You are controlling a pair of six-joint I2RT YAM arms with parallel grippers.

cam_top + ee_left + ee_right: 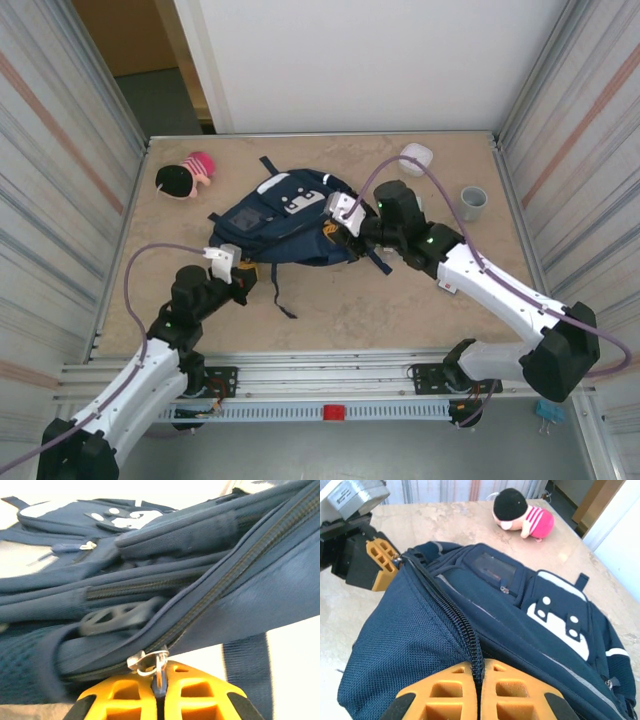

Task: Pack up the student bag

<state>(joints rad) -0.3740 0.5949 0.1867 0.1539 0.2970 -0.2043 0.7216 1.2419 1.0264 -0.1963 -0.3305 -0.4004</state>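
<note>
Top external: the backpack (285,222) lies a little beyond the middle of the table, its near right side held up. My left gripper (246,272) is at its near left corner, and my right gripper (335,232) is on its right edge. A plush toy (185,177) lies at the far left. A small white container (416,157) and a grey cup (473,202) sit at the far right. All three are well apart from the bag.

Left wrist: the yellow fingers (120,695) are pressed together on the metal zipper pull (152,662), with no gap between them. The zipper (235,575) runs up and to the right from there, and its teeth are meshed along the stretch I can see.

Right wrist: these fingers (520,695) are also closed tight, pinching the fabric at the zipper line on the near side of the bag. The left gripper shows at the far end of that same seam, and the toy lies beyond it.

By my reading the job is barely begun. Both tools have their grip and the bag is braced, but the main compartment looks shut and I see nothing packed. What is left is to open the zipper, load the loose things and close up.
</note>
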